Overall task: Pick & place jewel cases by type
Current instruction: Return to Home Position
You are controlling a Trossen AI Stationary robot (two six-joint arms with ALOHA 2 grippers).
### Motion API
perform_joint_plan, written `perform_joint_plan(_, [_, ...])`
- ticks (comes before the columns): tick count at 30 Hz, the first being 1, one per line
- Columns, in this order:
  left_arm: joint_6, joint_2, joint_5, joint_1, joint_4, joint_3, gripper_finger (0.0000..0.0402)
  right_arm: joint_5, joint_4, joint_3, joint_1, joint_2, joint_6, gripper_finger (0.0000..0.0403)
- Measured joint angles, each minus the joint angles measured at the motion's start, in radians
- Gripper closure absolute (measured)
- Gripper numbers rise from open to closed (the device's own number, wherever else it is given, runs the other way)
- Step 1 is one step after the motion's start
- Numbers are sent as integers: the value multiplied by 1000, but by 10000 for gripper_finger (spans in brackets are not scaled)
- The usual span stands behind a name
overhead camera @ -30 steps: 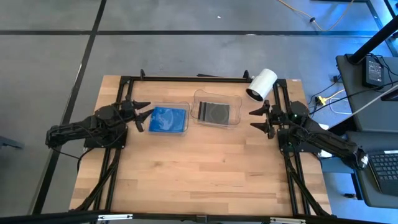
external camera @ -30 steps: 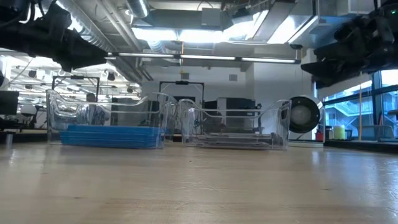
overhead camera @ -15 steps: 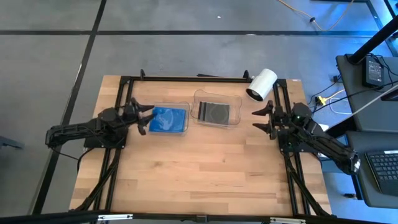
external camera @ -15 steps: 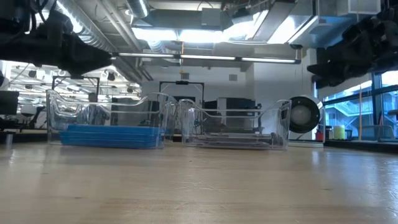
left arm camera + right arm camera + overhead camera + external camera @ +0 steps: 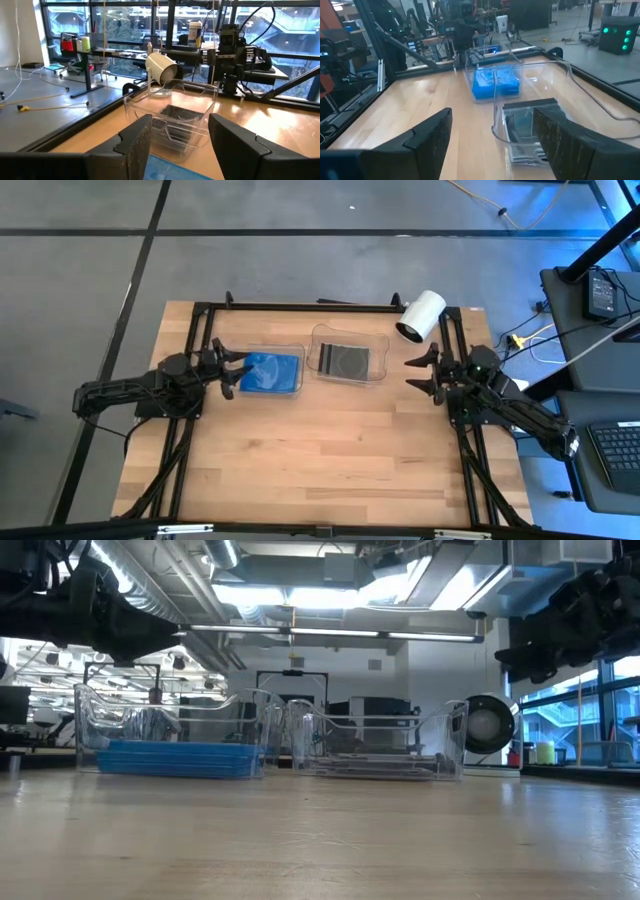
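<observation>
The blue jewel cases [image 5: 270, 372] lie stacked in the left clear tray [image 5: 296, 348]; they also show in the low view [image 5: 178, 759] and the right wrist view [image 5: 496, 83]. The dark jewel cases [image 5: 347, 361] lie in the right clear tray [image 5: 380, 340], also seen in the left wrist view [image 5: 175, 116] and the right wrist view [image 5: 527, 125]. My left gripper [image 5: 237, 368] is open and empty, above the left tray's left edge. My right gripper [image 5: 418, 374] is open and empty, to the right of the right tray.
A white cylinder-shaped lamp or camera [image 5: 420, 315] lies at the table's far right corner. Black frame rails [image 5: 300, 306] run along the table's far and side edges. Bare wooden tabletop [image 5: 320, 450] fills the near half.
My left gripper has gone toward the table's right edge, over the left tray's left edge. My right gripper has stayed roughly in place. The cases and trays have stayed put.
</observation>
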Motion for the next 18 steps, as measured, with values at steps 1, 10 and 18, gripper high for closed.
perform_joint_plan(1, [0,0,0,0,0,0,210,0,5,0,0,-1,0,119])
perform_joint_plan(10, [0,0,0,0,0,0,210,0,17,0,0,-2,91,119])
perform_joint_plan(18, [0,0,0,0,0,0,210,1,15,0,0,-1,110,119])
